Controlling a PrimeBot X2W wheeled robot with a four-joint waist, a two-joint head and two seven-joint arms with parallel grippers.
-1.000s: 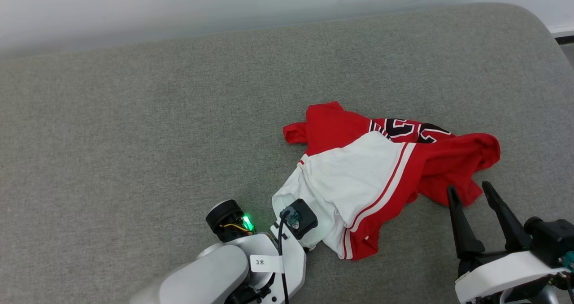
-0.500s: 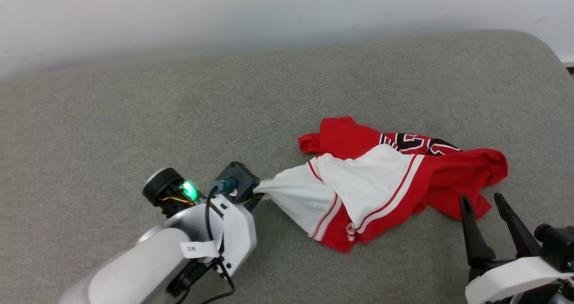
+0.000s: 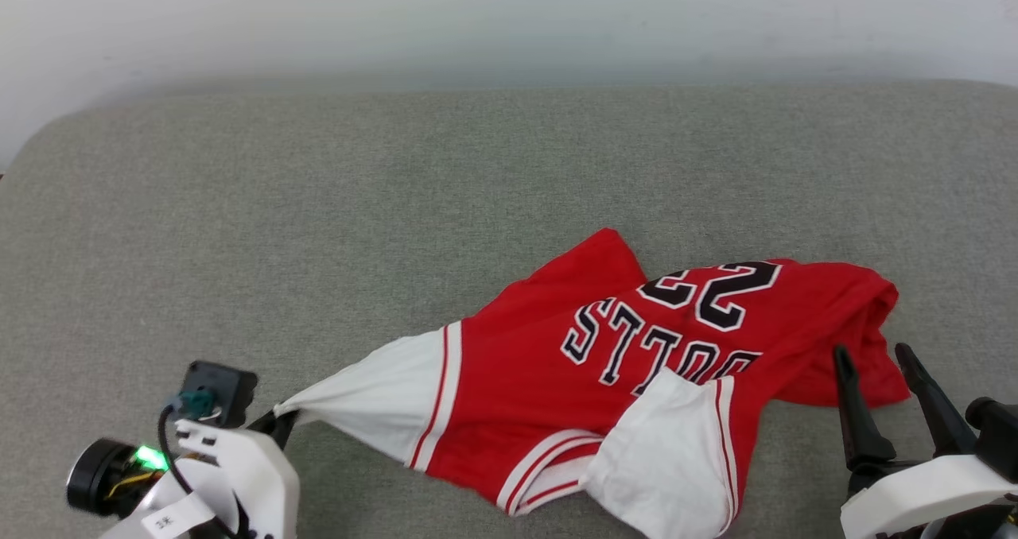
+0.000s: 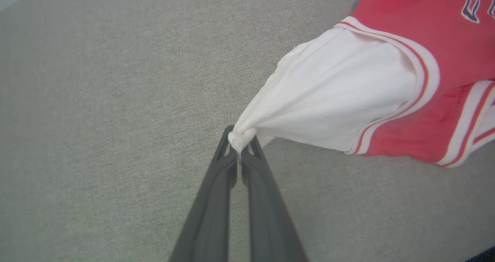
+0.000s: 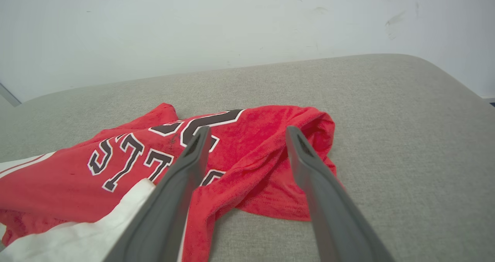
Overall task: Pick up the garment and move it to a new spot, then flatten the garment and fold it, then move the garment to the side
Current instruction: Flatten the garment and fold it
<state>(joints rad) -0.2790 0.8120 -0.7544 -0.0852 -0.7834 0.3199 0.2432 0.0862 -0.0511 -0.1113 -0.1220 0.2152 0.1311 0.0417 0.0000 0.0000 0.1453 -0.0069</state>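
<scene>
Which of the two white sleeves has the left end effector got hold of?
The sleeve stretched taut toward the robot's left, bunched to a point in the shut left end effector; the other sleeve lies slack, untouched.

Black "BULLS" and "23" — upside-down on the garment (image 3: 517, 364)

Grey fabric-covered tabletop (image 3: 318, 205) with rounded corners meeting a pale wall (image 3: 477, 14), red garment (image 3: 541, 364) lying rumpled on its right half, lettering facing up, one white sleeve (image 3: 382, 400) stretching leftward, other sleeve (image 3: 668, 443) folding over the near hem.
</scene>
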